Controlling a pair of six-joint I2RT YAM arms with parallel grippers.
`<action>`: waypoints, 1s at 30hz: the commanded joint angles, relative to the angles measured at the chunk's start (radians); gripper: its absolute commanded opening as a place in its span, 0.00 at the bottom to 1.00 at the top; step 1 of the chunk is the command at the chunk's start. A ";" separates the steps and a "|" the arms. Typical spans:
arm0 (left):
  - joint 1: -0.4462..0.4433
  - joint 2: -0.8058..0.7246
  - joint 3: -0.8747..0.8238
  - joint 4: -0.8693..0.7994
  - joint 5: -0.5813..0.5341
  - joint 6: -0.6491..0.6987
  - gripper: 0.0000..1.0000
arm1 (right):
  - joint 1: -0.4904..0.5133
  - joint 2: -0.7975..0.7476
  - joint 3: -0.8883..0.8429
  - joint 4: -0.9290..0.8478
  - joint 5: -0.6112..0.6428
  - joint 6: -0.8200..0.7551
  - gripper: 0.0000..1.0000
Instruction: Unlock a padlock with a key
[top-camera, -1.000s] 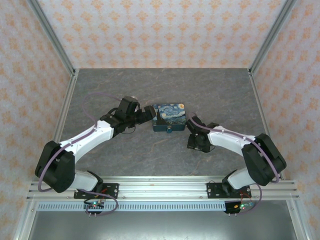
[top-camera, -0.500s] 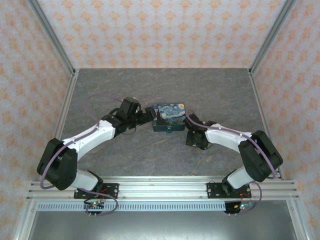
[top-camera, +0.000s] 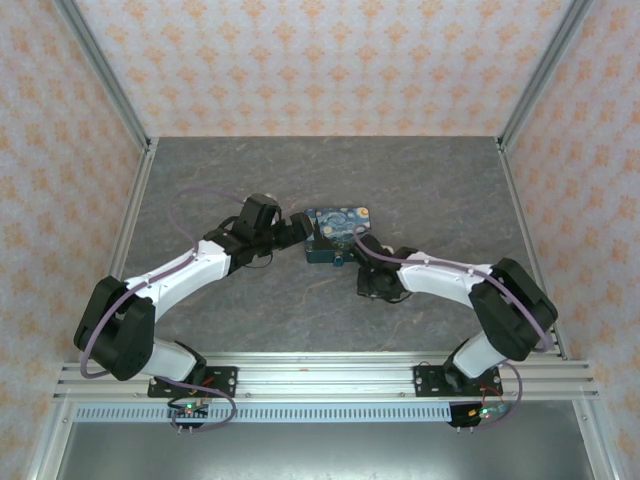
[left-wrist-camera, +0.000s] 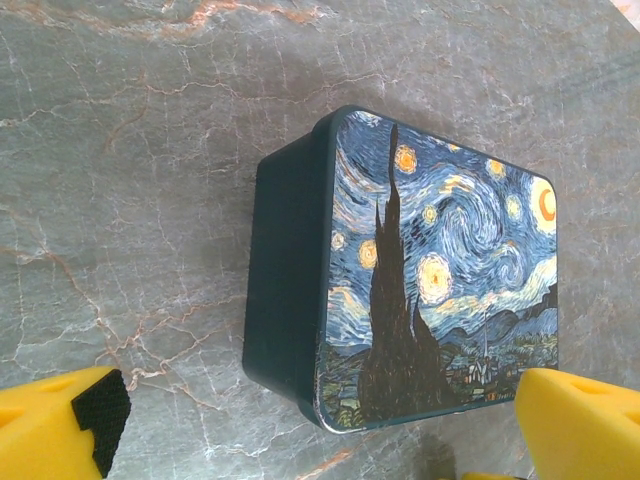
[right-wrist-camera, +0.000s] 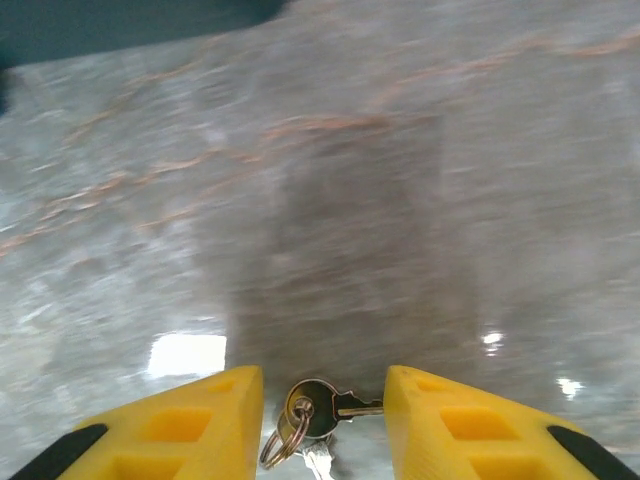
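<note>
One blue box (left-wrist-camera: 440, 270) with a swirled night-sky lid sits on the grey marbled counter (top-camera: 250, 180), with two robot arms reaching toward it. The left pincer (left-wrist-camera: 315, 400) hovers over the box, its two yellow fingers spread wide apart. The right pincer (right-wrist-camera: 322, 385) is low over the counter with its fingers part open, holding a key. This small dark-headed key (right-wrist-camera: 318, 407), with a second silvery one, lies between them on a ring (right-wrist-camera: 272, 445). Its long axis runs side to side, round head left, blade pointing at the right-hand finger.
</note>
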 joint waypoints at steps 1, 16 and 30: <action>-0.008 -0.010 -0.018 0.007 0.004 -0.010 1.00 | 0.073 0.060 0.059 0.008 -0.005 0.024 0.38; 0.000 -0.078 -0.032 -0.037 -0.068 -0.028 1.00 | 0.140 -0.022 0.086 -0.064 0.112 0.252 0.59; 0.028 -0.079 -0.050 -0.007 -0.039 -0.035 1.00 | 0.179 0.075 0.086 -0.030 0.107 0.369 0.58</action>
